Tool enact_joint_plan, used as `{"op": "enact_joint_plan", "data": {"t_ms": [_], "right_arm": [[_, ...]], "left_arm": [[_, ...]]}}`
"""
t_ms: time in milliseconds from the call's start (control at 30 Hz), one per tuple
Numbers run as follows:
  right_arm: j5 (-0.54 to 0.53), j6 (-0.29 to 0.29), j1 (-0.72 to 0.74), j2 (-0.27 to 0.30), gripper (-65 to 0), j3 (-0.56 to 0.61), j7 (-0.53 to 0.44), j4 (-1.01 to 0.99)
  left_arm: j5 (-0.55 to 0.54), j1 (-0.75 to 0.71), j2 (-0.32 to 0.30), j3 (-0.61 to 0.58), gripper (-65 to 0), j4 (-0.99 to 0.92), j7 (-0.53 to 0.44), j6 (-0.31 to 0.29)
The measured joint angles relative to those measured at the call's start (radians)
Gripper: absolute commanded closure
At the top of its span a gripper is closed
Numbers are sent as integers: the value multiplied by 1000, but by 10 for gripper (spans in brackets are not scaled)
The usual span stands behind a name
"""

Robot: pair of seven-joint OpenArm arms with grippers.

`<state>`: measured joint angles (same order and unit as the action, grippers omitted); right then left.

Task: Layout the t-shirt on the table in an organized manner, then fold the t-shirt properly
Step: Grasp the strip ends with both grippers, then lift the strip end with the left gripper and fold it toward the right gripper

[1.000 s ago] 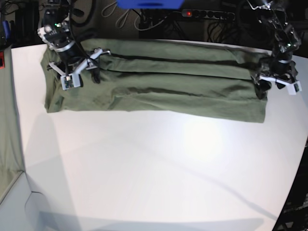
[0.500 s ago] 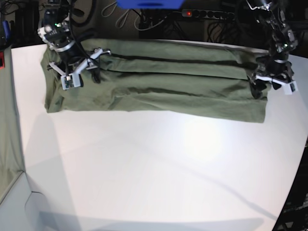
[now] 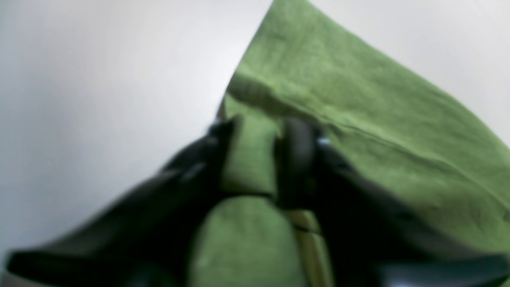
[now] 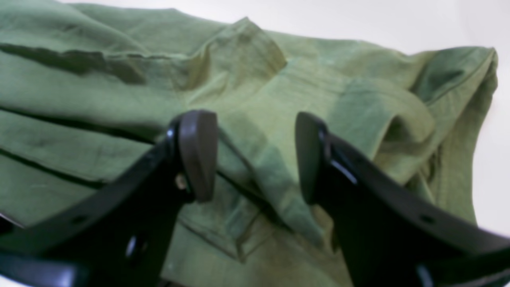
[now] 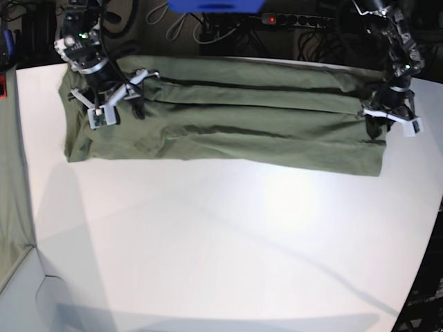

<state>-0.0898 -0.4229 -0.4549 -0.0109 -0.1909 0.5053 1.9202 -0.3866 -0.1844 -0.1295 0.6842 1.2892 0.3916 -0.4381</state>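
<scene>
The olive-green t-shirt [image 5: 228,124] lies as a long, creased band across the far part of the white table [image 5: 228,235]. In the base view my left gripper [image 5: 374,124] is at the shirt's right end. The left wrist view shows its dark fingers [image 3: 297,159] pinched close on a narrow fold of the t-shirt [image 3: 358,99]. My right gripper [image 5: 137,93] is held over the shirt's left end. Seen from the right wrist, the right gripper [image 4: 251,159] stands open, with a ridge of the t-shirt [image 4: 279,91] running under the gap.
Behind the table's far edge are a power strip [image 5: 297,21], cables and a blue object [image 5: 214,5]. A greenish-grey cloth strip [image 5: 12,207] hangs at the left edge. The table's curved edge [image 5: 423,263] runs down the right side.
My left gripper has closed from wide open onto a fold at the shirt's right end and shifted slightly to the left. The right arm has not moved.
</scene>
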Motion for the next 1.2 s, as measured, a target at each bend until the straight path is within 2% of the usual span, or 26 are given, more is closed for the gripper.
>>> {"op": "enact_joint_plan", "data": {"t_ms": [133, 200, 467, 900, 1100, 1200], "right_arm": [[0, 0, 0, 0, -322, 0, 0, 0], [0, 0, 3, 0, -322, 0, 0, 0], [2, 0, 14, 6, -320, 46, -4, -92], [-5, 0, 66, 19, -319, 50, -34, -210], [-4, 0, 84, 19, -319, 51, -19, -211], [-4, 0, 89, 20, -319, 50, -19, -212]], "left_arm": [[0, 2, 0, -1, -73, -2, 4, 0], [0, 2, 0, -1, 0, -2, 6, 0], [17, -1, 7, 0, -1, 51, 62, 6], [24, -40, 18, -1, -1, 332, 84, 14], [23, -101, 113, -13, -1, 502, 81, 13], [93, -140, 138, -94, -1, 569, 80, 19]]}}
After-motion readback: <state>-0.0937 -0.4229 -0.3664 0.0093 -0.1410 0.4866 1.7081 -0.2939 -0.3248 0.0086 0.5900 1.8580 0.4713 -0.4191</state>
